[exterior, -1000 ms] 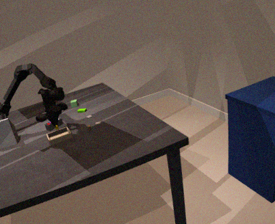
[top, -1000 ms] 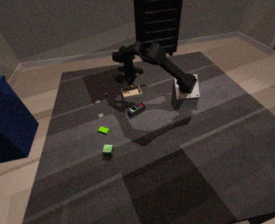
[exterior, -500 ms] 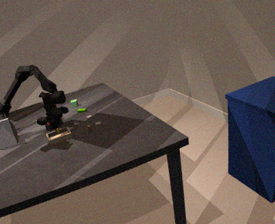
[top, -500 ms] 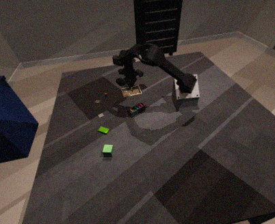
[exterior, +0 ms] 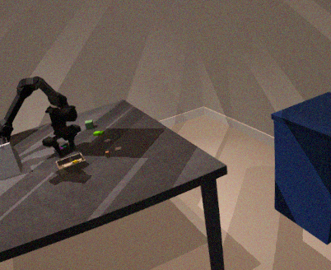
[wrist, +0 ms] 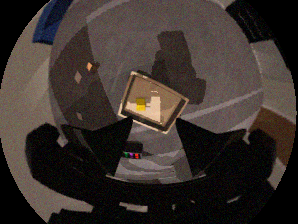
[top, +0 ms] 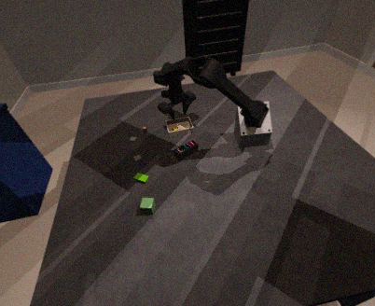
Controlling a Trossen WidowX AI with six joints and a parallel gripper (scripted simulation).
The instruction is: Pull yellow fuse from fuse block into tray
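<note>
The yellow fuse (top: pixel 174 127) (exterior: pixel 73 161) (wrist: pixel 141 102) lies inside the small open tray (top: pixel 186 124) (exterior: pixel 65 165) (wrist: pixel 170 112), apart from the fingers. My gripper (top: pixel 179 113) (exterior: pixel 60 141) (wrist: pixel 154 119) is open and empty and hangs right above the tray. The black fuse block (top: pixel 187 150) (wrist: pixel 133 155), with several coloured fuses still in it, stands a short way beside the tray, nearer the arm's base. In the exterior view the gripper mostly hides the block.
A flat green piece (top: pixel 141 177) (exterior: pixel 98 132) and a green cube (top: pixel 147 204) (exterior: pixel 89 123) lie further out on the table. A small orange bit (top: pixel 145 129) (exterior: pixel 107 153) lies near the tray. The arm's white base (top: pixel 254 126) stands to one side. A blue box (exterior: pixel 311 165) stands off the table.
</note>
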